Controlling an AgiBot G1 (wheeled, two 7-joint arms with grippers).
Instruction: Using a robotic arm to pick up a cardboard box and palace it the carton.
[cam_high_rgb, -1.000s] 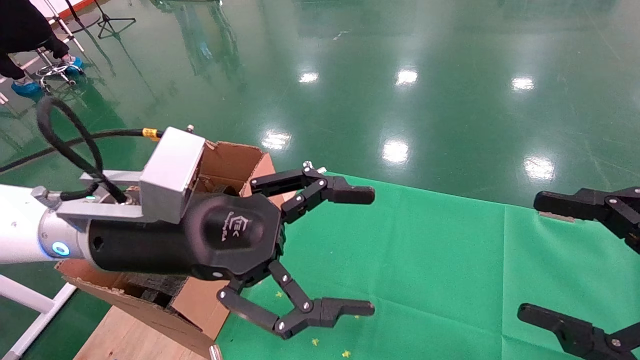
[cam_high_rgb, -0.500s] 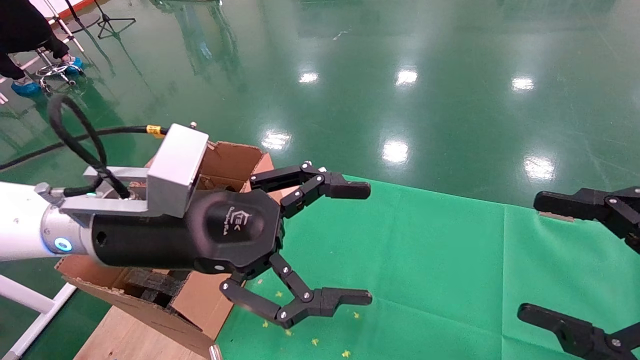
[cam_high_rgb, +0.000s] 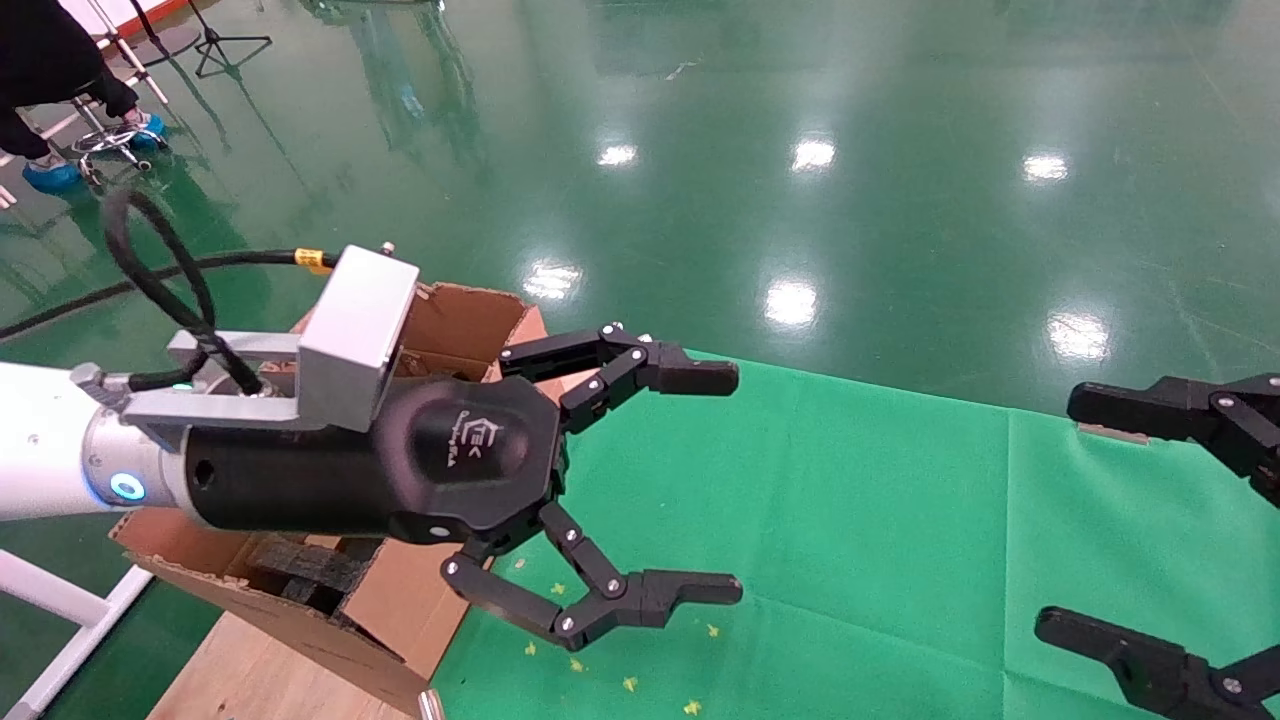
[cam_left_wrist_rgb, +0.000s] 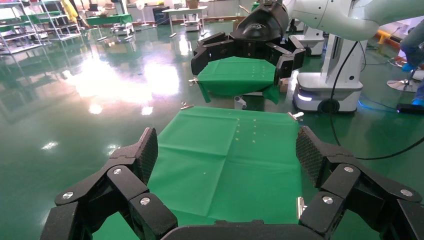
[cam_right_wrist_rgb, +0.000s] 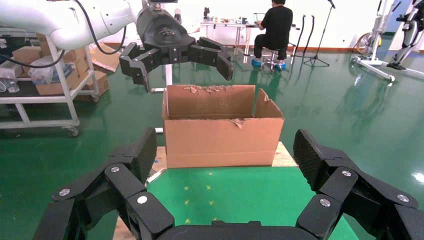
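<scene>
We see the green-covered tabletop (cam_high_rgb: 880, 560) filling the lower right of the head view, with the carton (cam_high_rgb: 455, 320) at its 9 o'clock edge, flaps upright and black foam blocks (cam_high_rgb: 300, 570) inside. The robotic arm (cam_high_rgb: 40, 450), our left one, reaches across above the carton; its left pincer (cam_high_rgb: 735, 485) hangs over the cloth with both fingers spread wide and nothing between them. At about 3 o'clock the right pincer (cam_high_rgb: 1060, 515) juts in from the frame edge, also spread wide and empty. The cardboard box is in our head and right wrist views. Small yellow specks (cam_high_rgb: 630, 684) dot the cloth below the left pincer.
</scene>
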